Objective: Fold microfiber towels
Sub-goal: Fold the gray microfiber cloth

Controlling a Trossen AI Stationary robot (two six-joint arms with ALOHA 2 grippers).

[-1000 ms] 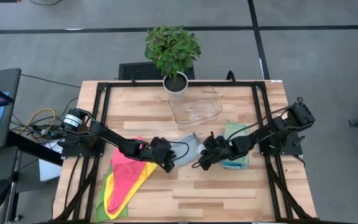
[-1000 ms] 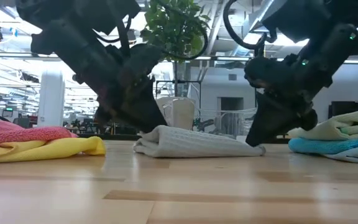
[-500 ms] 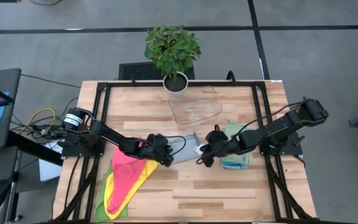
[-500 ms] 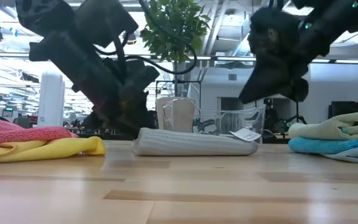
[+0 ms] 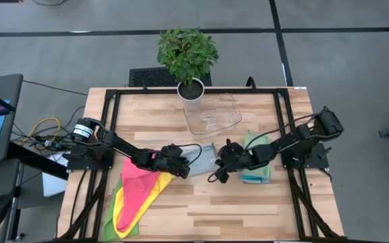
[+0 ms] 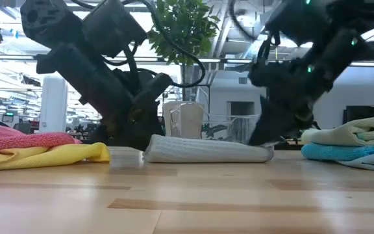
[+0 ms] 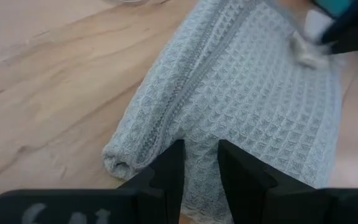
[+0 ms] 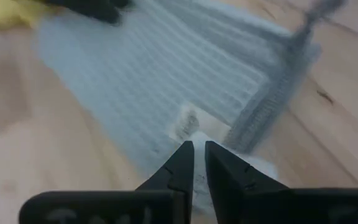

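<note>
Of the grippers, left [image 5: 179,167] at nine o'clock and right [image 5: 219,171] at three, only the right may be pinching the grey towel [image 5: 201,159]; uneven pulling could undo its fold.

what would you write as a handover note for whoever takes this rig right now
Left gripper: fingers parted just over the left end of the light grey waffle towel, mid-table.
Right gripper: nearly shut, tips down at the same towel's other end, by its white tag; a grip cannot be confirmed.
The grey towel lies folded over in a flat bundle between both arms.
Pink and yellow towels lie heaped and unfolded on the left.
Pale green and blue towels sit stacked on the right.
The clear plastic tray sits beside the potted plant.
Left: finish the grey towel, then fold the left heap.
</note>
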